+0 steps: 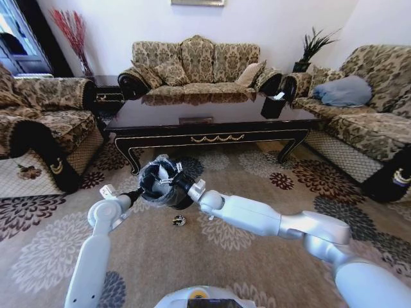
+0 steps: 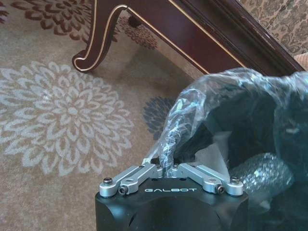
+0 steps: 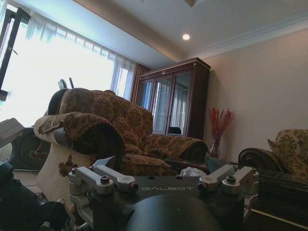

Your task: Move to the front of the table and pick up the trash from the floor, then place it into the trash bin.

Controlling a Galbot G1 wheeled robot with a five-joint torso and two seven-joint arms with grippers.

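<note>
- The dark wad (image 1: 178, 220) is lying on the carpet just in front of the trash bin (image 1: 160, 186).
- The left gripper (image 2: 168, 169) is pinching the bin's plastic liner (image 2: 202, 98); this grip should be kept steady.
- The right gripper (image 1: 194, 190), fingers wide apart and empty, is touching the bin's other side.
- The table (image 1: 212, 125) is standing beyond the bin.

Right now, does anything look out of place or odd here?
Yes. The trash bin is flanked by both arms, and the left gripper is shut on its plastic liner. A small dark shiny wad lies on the carpet.
</note>
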